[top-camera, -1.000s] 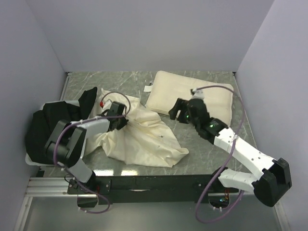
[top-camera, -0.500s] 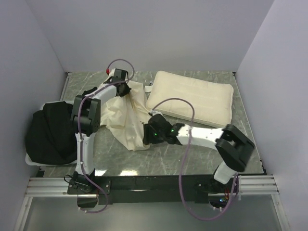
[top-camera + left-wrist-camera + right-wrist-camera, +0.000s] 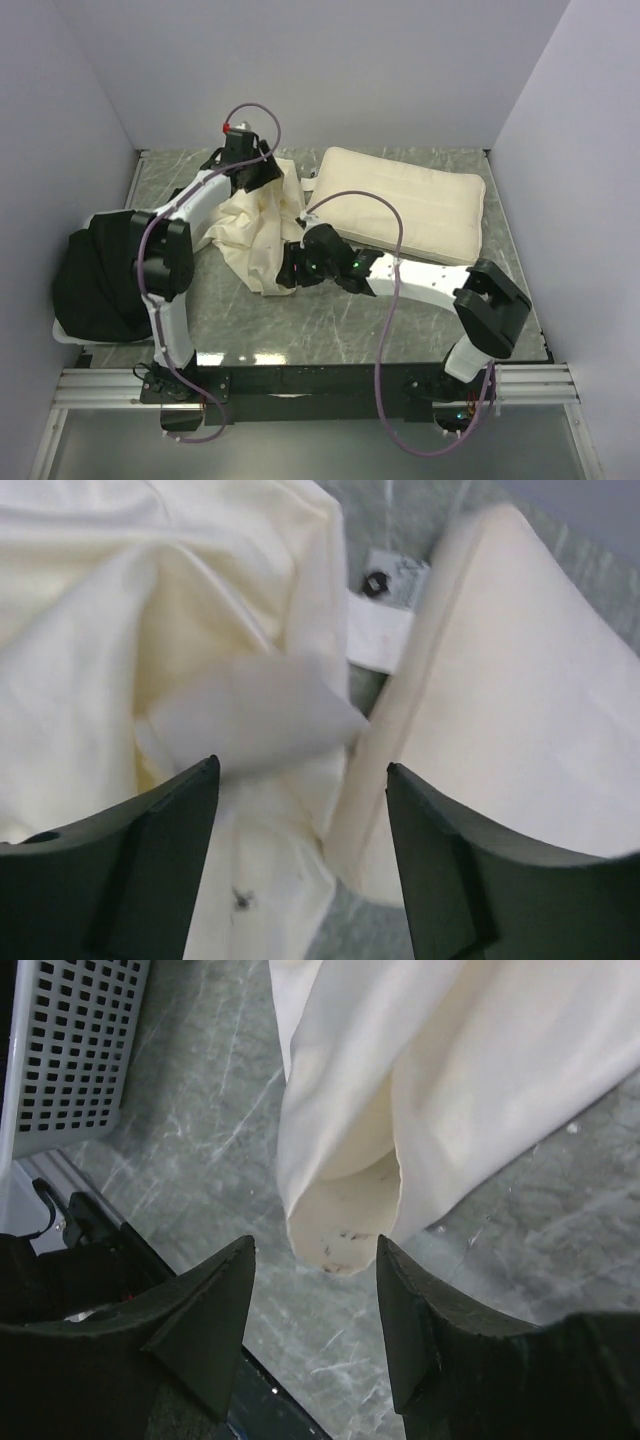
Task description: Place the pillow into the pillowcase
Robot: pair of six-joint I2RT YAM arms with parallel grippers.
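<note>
Top external | pillow (image 3: 400, 205): 1 | pillowcase (image 3: 250, 232): 1 | black cloth heap (image 3: 95, 275): 1

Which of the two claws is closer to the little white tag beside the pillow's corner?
Left. The left gripper is over the far end of the pillowcase, with the white tag just ahead of its fingers. The right gripper is at the pillowcase's near end, farther away.

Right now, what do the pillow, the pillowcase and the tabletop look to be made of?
Pillow: padded fabric, matte cream, plump with stitched seams; filling unseen. Pillowcase: thin limp cloth, perhaps cotton, matte, deeply creased. Tabletop: grey-green marble-look surface, pale veins, slight sheen; stone or printed laminate, cannot tell.
</note>
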